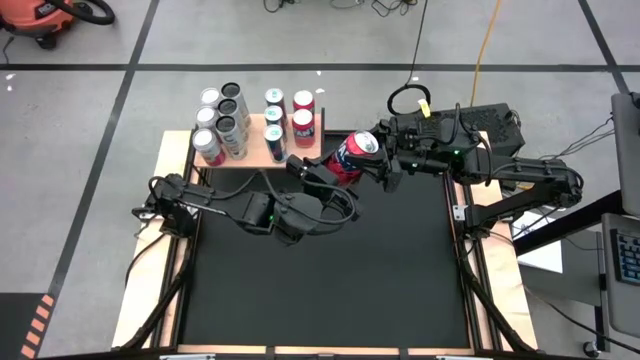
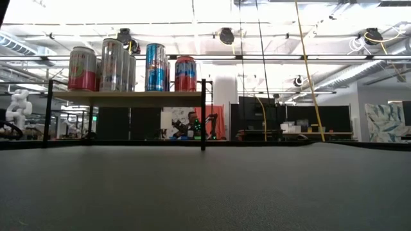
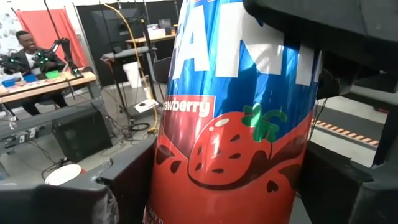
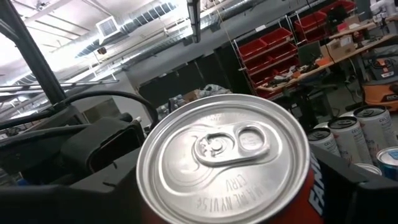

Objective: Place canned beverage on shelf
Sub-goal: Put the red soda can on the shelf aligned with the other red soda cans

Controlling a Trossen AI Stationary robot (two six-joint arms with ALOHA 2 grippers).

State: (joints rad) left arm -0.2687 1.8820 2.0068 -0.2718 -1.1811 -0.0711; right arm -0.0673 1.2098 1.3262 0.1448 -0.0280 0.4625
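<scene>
Both pincers — left (image 1: 322, 170), right (image 1: 383, 160) — grasp one strawberry can (image 1: 352, 157) beside the can-laden shelf (image 1: 290, 152).

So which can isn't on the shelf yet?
The red-and-blue strawberry can, held tilted between the left gripper and the right gripper; the others stand upright on the shelf.

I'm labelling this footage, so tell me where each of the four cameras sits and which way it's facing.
High view: overhead, straight down on the black mat; both dark arms meet at the red-and-blue strawberry soda can beside the pale wooden shelf.
Low view: table height, level across the mat to the shelf; no arm shows.
Left wrist view: on the left arm, facing the can's side between its claw fingers.
Right wrist view: on the right arm, facing the can's silver lid.
Shared: both wrist views show the can.
</scene>
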